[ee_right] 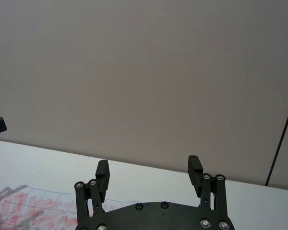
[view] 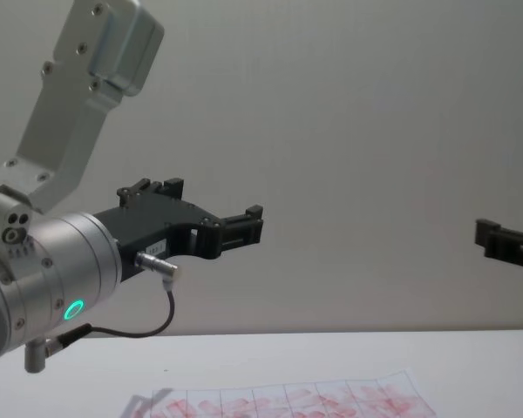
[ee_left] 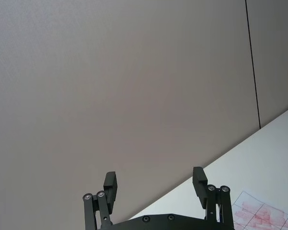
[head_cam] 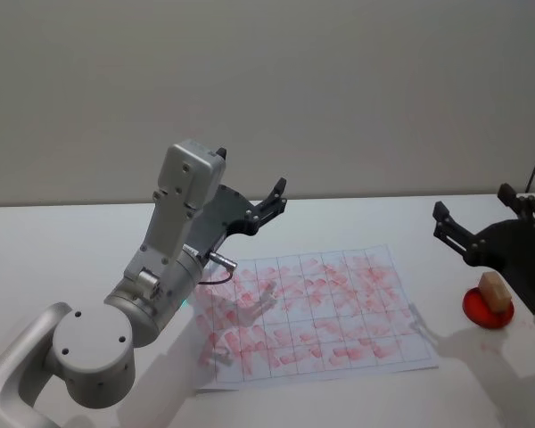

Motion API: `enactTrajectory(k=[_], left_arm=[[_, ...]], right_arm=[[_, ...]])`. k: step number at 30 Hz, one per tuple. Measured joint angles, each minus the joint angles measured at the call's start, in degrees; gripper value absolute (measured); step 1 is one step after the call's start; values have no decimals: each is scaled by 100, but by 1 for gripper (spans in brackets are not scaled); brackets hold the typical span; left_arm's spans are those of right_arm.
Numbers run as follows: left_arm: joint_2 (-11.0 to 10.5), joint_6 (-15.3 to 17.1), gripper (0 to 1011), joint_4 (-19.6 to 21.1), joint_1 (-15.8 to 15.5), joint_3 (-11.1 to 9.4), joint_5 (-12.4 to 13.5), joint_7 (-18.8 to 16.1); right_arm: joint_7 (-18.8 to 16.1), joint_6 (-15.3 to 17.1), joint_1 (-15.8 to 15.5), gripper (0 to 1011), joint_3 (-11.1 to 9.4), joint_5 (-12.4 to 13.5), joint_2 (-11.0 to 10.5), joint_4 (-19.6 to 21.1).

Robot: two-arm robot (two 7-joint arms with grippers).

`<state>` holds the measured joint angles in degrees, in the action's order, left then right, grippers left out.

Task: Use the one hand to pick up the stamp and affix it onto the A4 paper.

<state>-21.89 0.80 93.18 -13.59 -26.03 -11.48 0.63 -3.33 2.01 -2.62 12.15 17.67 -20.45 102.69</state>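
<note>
We log one stamp point(head_cam: 494, 292) on one red pad point(head_cam: 488, 311) at right, one A4 paper point(head_cam: 312, 308) mid-table, and two raised pincers, left gripper point(head_cam: 275, 201) and right gripper point(head_cam: 473, 203), each spread apart.

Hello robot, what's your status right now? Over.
Left gripper open, raised over left side of paper. Right gripper open, near stamp. Stamp sits on red pad, not gripped. In the way: maybe left arm.
</note>
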Motion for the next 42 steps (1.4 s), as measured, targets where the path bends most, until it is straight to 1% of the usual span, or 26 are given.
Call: enactTrajectory(k=[3,9,12,14,24,29,35,42], left_arm=[[0,0,1001,0,0,0,0,0],[0,0,1001,0,0,0,0,0],[0,0,1001,0,0,0,0,0],[0,0,1001,0,0,0,0,0],[0,0,1001,0,0,0,0,0],[0,0,1001,0,0,0,0,0],[0,0,1001,0,0,0,0,0],[0,0,1001,0,0,0,0,0]], right_arm=[[72,47,-78,1003,-21,36,-33,54],[284,261,-236,1003,-64,130,-88,138],[422,449,-324,1003,-94,193,-117,171],[462,513,-352,1003,-103,212,-125,180],[733,1102,-478,1003,-168,326,-166,126],[768,1310,-479,1003,-186,336,-167,45],[744,1580,-402,1003,-194,303,-142,-141],[682,1717,-311,1002,-199,235,-111,-312]])
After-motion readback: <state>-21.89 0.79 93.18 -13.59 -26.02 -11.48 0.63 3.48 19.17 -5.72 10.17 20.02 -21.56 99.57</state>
